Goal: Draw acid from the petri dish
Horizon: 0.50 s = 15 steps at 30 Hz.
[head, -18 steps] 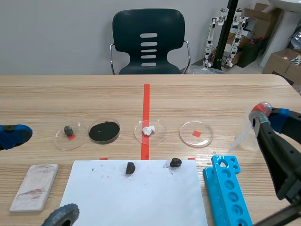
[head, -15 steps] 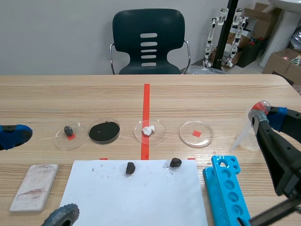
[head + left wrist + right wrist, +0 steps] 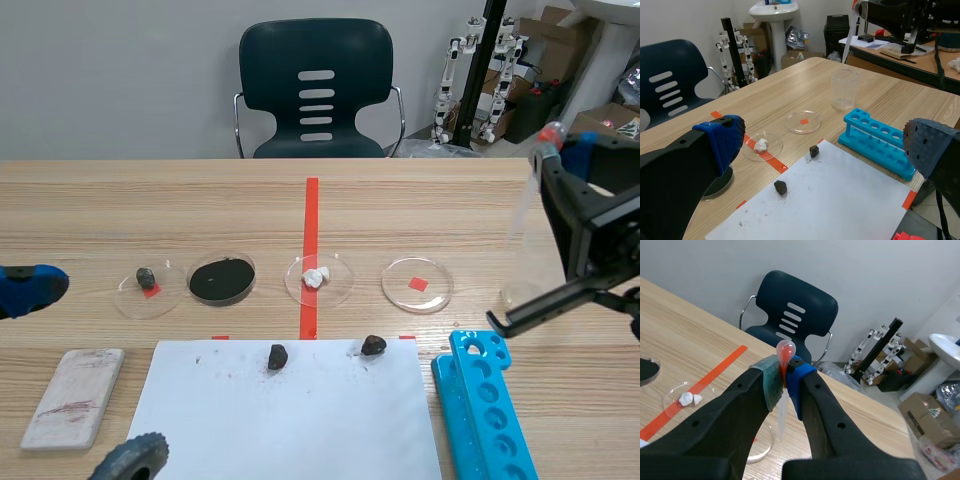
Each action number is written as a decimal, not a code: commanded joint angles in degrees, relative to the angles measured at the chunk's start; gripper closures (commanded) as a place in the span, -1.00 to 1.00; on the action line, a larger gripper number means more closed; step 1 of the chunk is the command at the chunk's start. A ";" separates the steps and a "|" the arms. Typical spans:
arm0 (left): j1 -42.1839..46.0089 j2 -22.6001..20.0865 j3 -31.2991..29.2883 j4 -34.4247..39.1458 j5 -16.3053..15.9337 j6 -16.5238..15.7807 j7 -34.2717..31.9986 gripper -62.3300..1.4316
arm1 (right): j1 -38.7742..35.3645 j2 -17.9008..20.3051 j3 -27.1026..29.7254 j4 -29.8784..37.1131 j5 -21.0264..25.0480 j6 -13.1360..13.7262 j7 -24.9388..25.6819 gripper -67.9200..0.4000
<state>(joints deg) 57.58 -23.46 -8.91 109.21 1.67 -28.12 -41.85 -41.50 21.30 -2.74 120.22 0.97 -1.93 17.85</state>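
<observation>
Right pincer (image 3: pixel 784 382), clamped on dropper (image 3: pixel 785 351), rose at far right; dish (image 3: pixel 417 284) not yet reached; left pincer (image 3: pixel 825 145) apart.

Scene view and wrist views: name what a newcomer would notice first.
The right gripper, high over the table's right side, is shut on a red-bulbed pipette. Four petri dishes line the table's middle, one filled black, and a blue tube rack lies near the robot's right.
</observation>
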 commanded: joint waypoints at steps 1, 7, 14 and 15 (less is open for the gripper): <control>0.33 0.42 -0.11 0.22 -0.59 0.11 -0.76 -1.00 | 1.73 0.00 0.20 0.83 1.84 0.59 -0.68 0.96; 0.33 0.42 -0.11 0.22 -0.59 0.11 -0.76 -1.00 | 6.69 0.00 0.20 -0.17 3.85 3.54 -3.76 0.96; 0.33 0.42 -0.11 0.22 -0.59 0.11 -0.76 -1.00 | 12.44 0.15 0.15 -5.70 6.47 6.51 -4.81 0.96; 0.33 0.42 -0.11 0.22 -0.59 0.11 -0.76 -1.00 | 13.29 0.15 0.15 -6.78 7.28 6.49 -4.90 0.96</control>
<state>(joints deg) 57.58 -23.49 -8.91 109.21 1.67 -28.12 -41.85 -29.17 21.30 -2.74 113.71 7.40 4.97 12.49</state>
